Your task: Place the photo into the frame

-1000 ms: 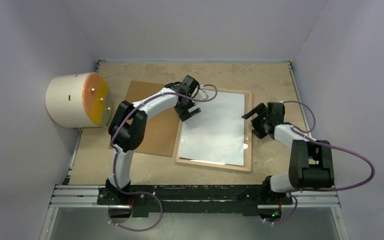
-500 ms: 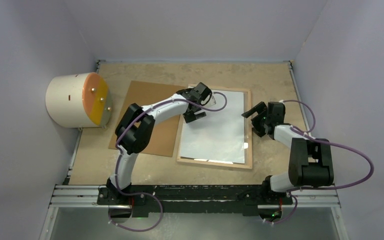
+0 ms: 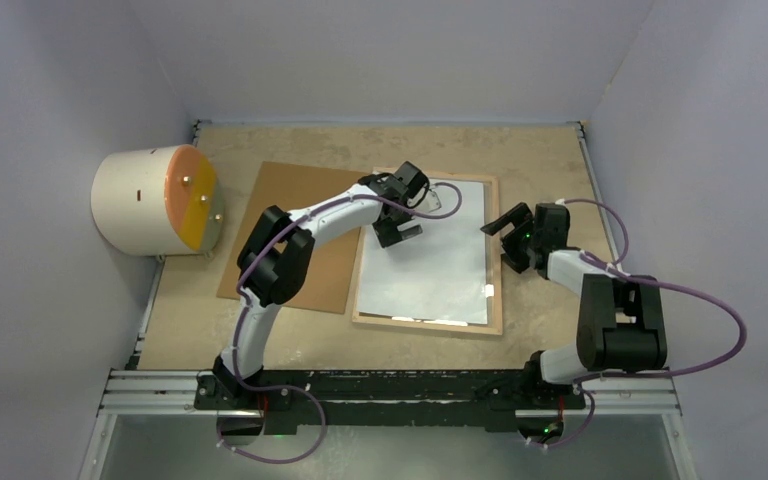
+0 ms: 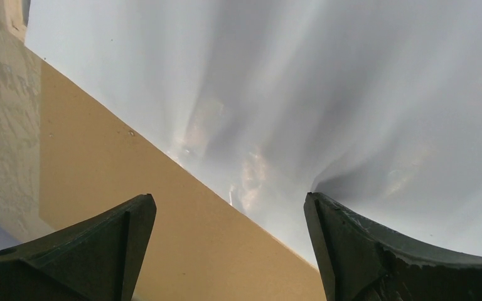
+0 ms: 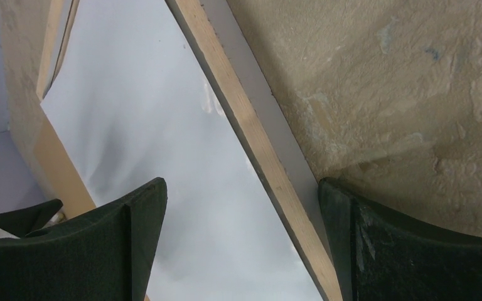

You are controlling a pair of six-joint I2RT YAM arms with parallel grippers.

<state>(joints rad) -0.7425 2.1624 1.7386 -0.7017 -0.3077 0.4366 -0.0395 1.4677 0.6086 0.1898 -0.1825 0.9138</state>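
A: so where's the photo (image 3: pixel 430 265)?
B: white back up inside the frame (image 3: pixel 425 325) on the counter (image 3: pixel 520 160), printed side hidden, can't tell if it's seated flat. Left hand (image 4: pixel 229 204) wide open above it, right hand (image 5: pixel 241 188) open over the frame's right rail, both empty

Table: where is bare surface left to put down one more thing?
Free: the far strip of table between the frame and the back wall, and the near-left corner in front of the backing board. Crowded: the right side, taken by the right arm.
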